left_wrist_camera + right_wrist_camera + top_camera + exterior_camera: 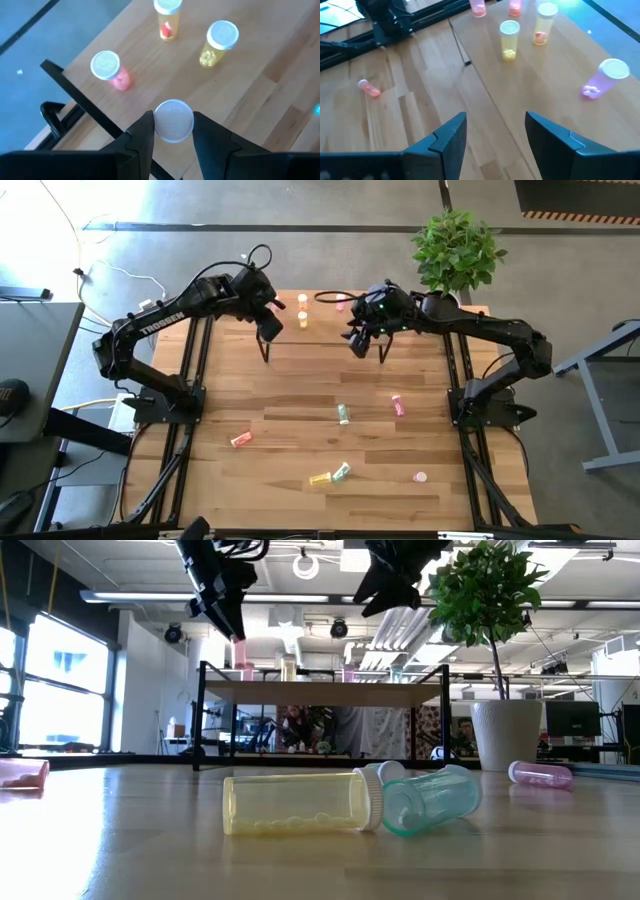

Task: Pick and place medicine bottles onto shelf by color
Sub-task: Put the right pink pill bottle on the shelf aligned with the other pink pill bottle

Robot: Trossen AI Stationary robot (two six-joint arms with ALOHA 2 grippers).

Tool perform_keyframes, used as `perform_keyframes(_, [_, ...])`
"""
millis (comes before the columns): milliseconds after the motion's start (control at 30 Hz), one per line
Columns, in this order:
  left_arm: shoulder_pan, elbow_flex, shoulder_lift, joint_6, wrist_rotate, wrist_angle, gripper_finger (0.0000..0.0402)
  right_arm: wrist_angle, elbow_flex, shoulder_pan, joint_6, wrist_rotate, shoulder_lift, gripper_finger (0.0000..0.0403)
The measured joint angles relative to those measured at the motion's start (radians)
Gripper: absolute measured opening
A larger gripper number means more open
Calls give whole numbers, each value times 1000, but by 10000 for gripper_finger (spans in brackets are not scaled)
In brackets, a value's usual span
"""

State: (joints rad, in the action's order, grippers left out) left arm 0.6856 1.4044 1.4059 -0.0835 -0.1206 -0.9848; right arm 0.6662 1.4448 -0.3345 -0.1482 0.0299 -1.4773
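The bottle in hand (173,120) shows only its pale ribbed cap in the left wrist view; in the low view a pink body hangs from the gripper just above the shelf's end. The left gripper (173,131) is closed down onto it, one finger on each side of the cap, above the left end of the shelf (320,330), which stands along the table's far edge.

On the shelf below, a pink bottle (111,70) stands nearest that end, with a red-orange bottle (167,19) and a yellow bottle (217,42) farther along. A pale purple-pink bottle (602,77) stands apart toward the other end.

The right gripper (496,134) hovers over the shelf's right part, its fingers spread wide and holding nothing.

On the table (300,410), several bottles lie on their sides, among them a yellow bottle near the front edge (295,802) touching a green bottle (432,800).

The step in hand looks like placing. The next move calls for lowering the held bottle upright beside the pink one, clear of the shelf's edge, then opening the gripper.
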Motion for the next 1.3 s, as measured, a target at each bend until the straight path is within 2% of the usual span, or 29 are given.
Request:
perform_keyframes(133, [28,0,6,-35,34,0,109,0,0,-22,14,0,0,193])
perform_keyframes(567, [19,0,87,-26,29,2,110,-1,0,-58,18,5,0,193])
perform_keyframes(1300, [28,0,89,-17,4,9,111,-1,0,-58,19,5,-1,193])
